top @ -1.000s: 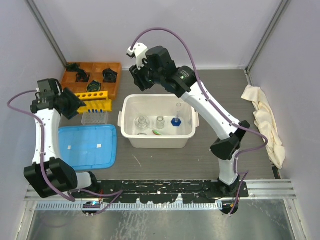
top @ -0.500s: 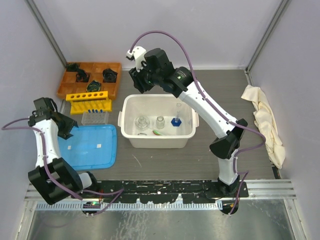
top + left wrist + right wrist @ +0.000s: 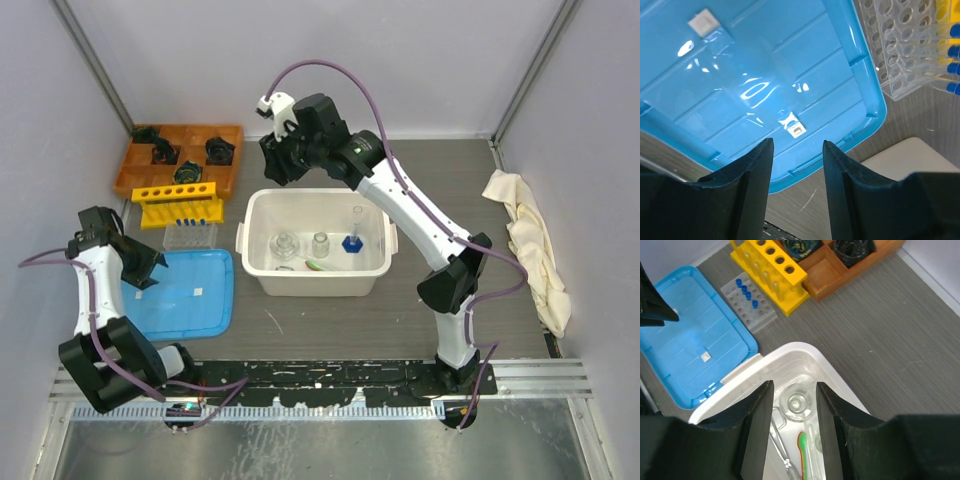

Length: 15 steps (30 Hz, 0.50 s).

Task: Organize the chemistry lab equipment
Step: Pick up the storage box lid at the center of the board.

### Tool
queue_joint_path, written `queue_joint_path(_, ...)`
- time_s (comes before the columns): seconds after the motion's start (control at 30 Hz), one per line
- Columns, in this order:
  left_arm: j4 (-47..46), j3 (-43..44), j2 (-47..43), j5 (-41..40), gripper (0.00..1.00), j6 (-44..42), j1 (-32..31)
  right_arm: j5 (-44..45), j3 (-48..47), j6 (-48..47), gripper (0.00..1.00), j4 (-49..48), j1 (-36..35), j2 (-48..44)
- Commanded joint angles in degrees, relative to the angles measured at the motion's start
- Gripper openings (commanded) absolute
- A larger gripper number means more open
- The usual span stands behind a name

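**Both grippers empty and apart; glassware lies in the white bin**

The left gripper [image 3: 796, 146] hovers over the blue lid [image 3: 740, 75], its jaws spread with nothing between them; the lid lies flat on the table [image 3: 400, 310] at the near left, just left of the white bin [image 3: 246, 238]. The right gripper [image 3: 794, 389] hangs above the bin's far left corner, its jaws likewise spread and empty.

Inside the bin, the flask [image 3: 796, 403] stands at the left; the forceps [image 3: 782, 449] and the green spoon [image 3: 802, 446] lie side by side on the bin floor just near of it. A small jar [image 3: 320, 243] stands at the middle; a thin cylinder on a blue base [image 3: 351, 242] stands upright to the right.

The yellow rack [image 3: 774, 276] stands on the table at the far left, with glass tubes [image 3: 775, 289] in its holes. The clear rack [image 3: 751, 305] lies between it and the lid; its blue caps [image 3: 745, 291] cluster at the end nearest the yellow rack. The orange tray [image 3: 228, 158] sits just far of the yellow rack. The cloth [image 3: 530, 250] lies crumpled at the right edge, well apart from the bin.
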<state>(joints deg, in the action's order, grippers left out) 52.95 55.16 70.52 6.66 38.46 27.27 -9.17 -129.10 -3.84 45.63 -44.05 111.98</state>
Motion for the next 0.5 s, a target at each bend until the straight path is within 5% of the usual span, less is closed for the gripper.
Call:
queue_joint_path(0.0,1.7,0.7,-3.8,-7.8,0.47,1.1,1.8,-6.5,-3.2,3.5,0.46,-3.4,-0.5,1.1)
queue_joint_path(0.2,-0.3,0.5,-3.3,-6.3,0.46,-0.7,4.2,-2.0,-0.1,1.7,0.46,-3.3,0.3,-0.5)
queue_joint_path(0.47,2.4,-0.5,-4.1,-9.5,0.46,-1.7,4.3,-7.4,0.5,2.3,0.45,-3.1,1.1,-0.2)
